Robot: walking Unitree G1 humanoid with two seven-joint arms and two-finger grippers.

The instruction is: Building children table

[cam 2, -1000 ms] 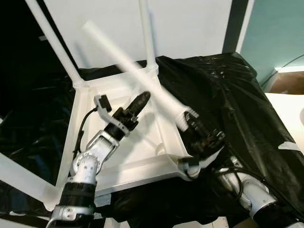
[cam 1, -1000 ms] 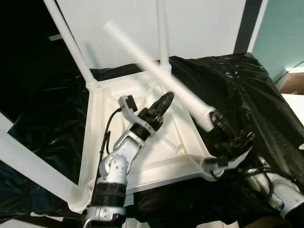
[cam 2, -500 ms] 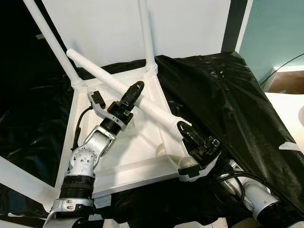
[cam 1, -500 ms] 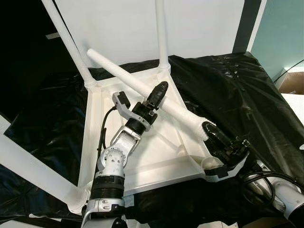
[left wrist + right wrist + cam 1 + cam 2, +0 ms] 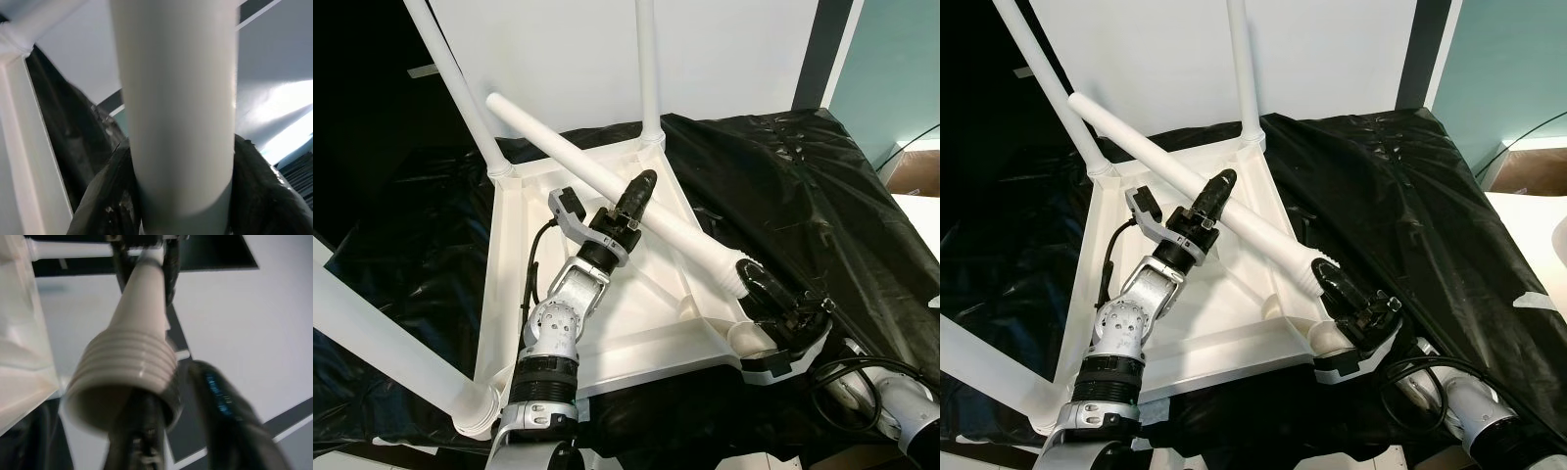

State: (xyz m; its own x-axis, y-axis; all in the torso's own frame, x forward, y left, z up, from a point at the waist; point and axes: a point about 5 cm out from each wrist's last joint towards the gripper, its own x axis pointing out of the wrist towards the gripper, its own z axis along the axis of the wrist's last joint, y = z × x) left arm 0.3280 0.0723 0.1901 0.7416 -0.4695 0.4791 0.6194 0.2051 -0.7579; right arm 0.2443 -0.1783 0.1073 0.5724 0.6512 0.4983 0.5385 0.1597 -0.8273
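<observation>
A white children's table [image 5: 505,294] lies upside down on black sheeting. Three white legs stand in its corners: far left [image 5: 460,88], far right [image 5: 648,69] and near left [image 5: 382,343]. A loose leg [image 5: 558,147] slants across the underside. My left gripper [image 5: 634,196] is shut around its middle, and the shaft [image 5: 176,107] looms large in the left wrist view. My right gripper [image 5: 759,292] is shut on its ribbed threaded end [image 5: 122,377], just above the near right corner socket [image 5: 744,341].
Black plastic sheeting [image 5: 803,186] covers the surface under and around the table. A white wall stands close behind. A teal wall and a cardboard box [image 5: 915,166] are at the far right. Cables [image 5: 842,367] trail by my right arm.
The loose leg has swung down from a steep raised angle to a flatter slant. My left gripper has closed on its middle. Its threaded end has dropped towards the near right corner.
</observation>
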